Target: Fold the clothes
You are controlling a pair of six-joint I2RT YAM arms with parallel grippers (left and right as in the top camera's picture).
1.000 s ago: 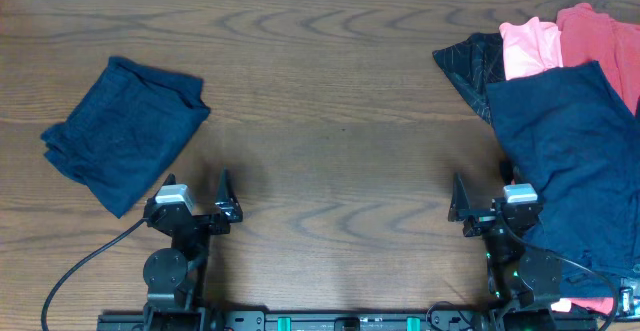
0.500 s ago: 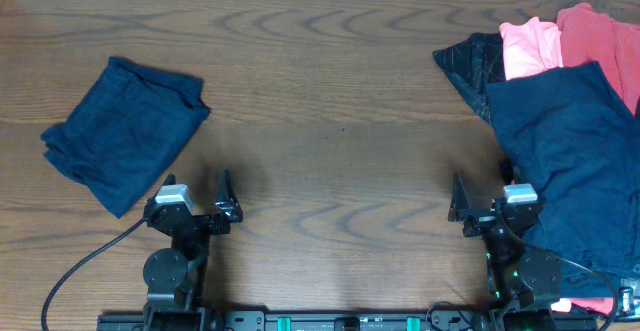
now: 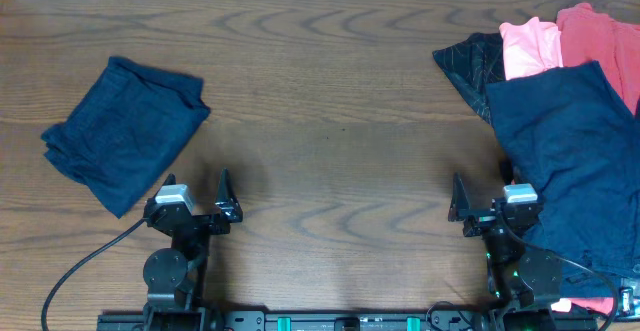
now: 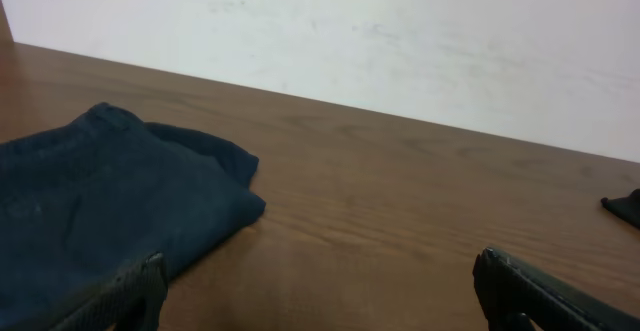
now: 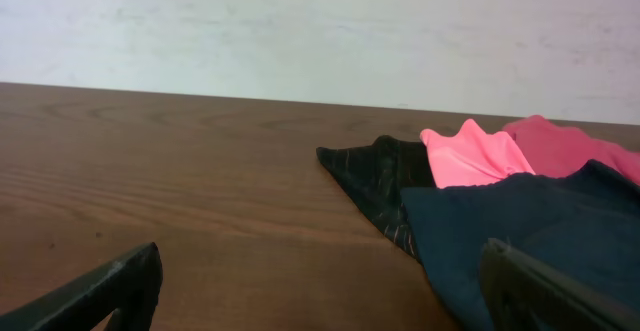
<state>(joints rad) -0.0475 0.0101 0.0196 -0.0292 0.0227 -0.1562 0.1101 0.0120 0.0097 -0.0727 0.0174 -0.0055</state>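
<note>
A folded navy garment (image 3: 125, 131) lies at the left of the table; it also shows in the left wrist view (image 4: 95, 206). A pile of unfolded clothes sits at the right: a large navy garment (image 3: 580, 161) on top, a black striped one (image 3: 470, 61), a pink one (image 3: 530, 43) and a red one (image 3: 598, 33). The pile also shows in the right wrist view, with the navy garment (image 5: 500, 226) nearest. My left gripper (image 3: 203, 193) is open and empty at the front left. My right gripper (image 3: 482, 196) is open and empty at the front right, beside the navy garment's edge.
The wooden table (image 3: 330, 121) spans the whole view. A white wall (image 4: 400, 41) stands behind its far edge. A cable (image 3: 70, 276) runs from the left wrist off the front edge.
</note>
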